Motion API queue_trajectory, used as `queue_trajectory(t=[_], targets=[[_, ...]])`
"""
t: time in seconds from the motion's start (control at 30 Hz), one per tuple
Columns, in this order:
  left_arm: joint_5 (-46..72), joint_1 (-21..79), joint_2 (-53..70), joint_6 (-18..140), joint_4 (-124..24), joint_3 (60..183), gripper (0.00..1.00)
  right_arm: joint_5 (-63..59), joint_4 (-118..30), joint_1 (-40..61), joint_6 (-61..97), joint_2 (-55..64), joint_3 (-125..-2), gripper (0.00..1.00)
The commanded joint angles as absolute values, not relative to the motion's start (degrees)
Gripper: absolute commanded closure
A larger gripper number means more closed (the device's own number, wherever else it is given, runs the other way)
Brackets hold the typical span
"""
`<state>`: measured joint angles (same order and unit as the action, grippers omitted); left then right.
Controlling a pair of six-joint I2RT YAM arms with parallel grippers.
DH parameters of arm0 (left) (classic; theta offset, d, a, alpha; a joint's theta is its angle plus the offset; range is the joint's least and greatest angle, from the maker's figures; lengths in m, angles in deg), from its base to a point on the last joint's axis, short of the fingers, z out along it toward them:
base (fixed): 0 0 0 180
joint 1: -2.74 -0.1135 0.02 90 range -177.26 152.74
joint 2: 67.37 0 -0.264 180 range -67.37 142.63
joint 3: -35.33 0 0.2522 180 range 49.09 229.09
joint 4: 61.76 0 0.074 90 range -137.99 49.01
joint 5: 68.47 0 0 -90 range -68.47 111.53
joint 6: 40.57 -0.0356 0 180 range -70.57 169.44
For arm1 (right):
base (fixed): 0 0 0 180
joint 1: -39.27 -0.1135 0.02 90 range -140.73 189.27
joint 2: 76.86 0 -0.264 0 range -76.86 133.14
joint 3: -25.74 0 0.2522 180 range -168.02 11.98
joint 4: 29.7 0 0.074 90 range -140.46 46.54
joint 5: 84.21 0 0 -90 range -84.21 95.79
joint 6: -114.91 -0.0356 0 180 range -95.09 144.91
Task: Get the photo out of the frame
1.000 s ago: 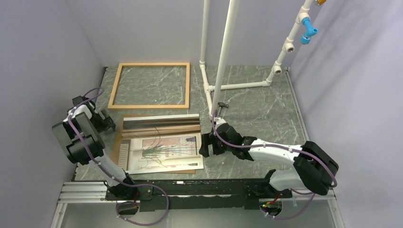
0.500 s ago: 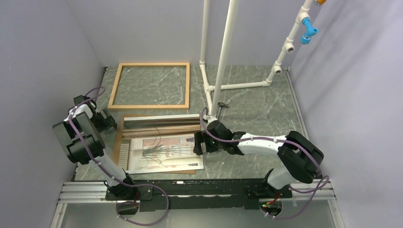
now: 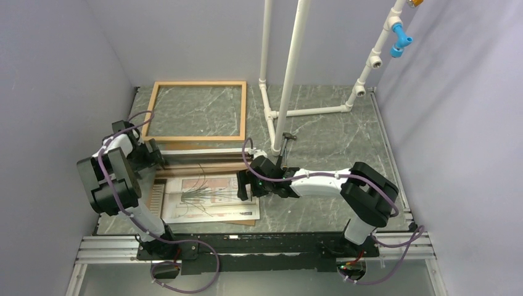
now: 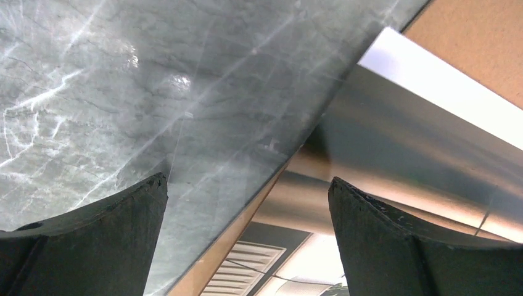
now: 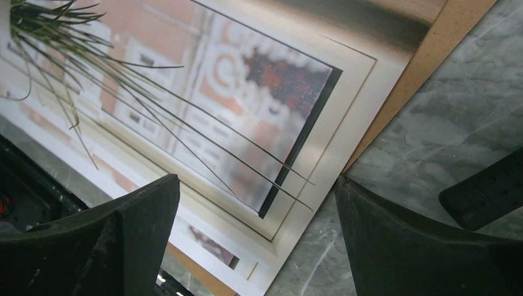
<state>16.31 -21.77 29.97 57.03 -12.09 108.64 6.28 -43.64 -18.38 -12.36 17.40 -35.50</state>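
Top external view: frame (image 3: 200,84) lies flat at far left of table (image 3: 333,135), nothing inside it. Just in front of it sits the stack: photo (image 3: 206,197) face up on brown backing board (image 3: 249,222), w/ reflective clear sheet (image 3: 203,161) over the far part. L gripper (image 3: 154,157) is at the sheet's far-left corner, jaws wide open, holding nothing; the left wrist view shows the sheet edge (image 4: 419,154) between its fingers (image 4: 105,240). R gripper (image 3: 243,185) hovers over the photo's right edge, jaws also spread wide, empty; the right wrist view shows the print (image 5: 203,111) below.
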Motion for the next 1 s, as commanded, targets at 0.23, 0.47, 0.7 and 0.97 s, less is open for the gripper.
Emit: queue_trajectory(t=[0.23, 0.47, 0.7, 0.97], targets=[[7.1, -17.5, 25.1, 58.4, -10.9, 107.7, 0.0, 7.9, -46.8, -19.9, -12.5, 18.6, -38.2, 0.03], [10.7, -18.2, 22.4, 60.2, -10.6, 107.5, 0.01, 9.5, -48.4, -18.6, -11.7, 17.5, -36.4, 0.01], [14.7, -19.2, 19.2, 60.9, -11.7, 106.9, 0.01, 13.2, -50.5, -17.3, -13.3, 18.6, -37.7, 0.0], [5.3, -20.1, 27.6, 59.3, -14.3, 110.2, 0.0, 13.4, -51.4, -17.5, -14.6, 18.8, -38.6, 0.0]])
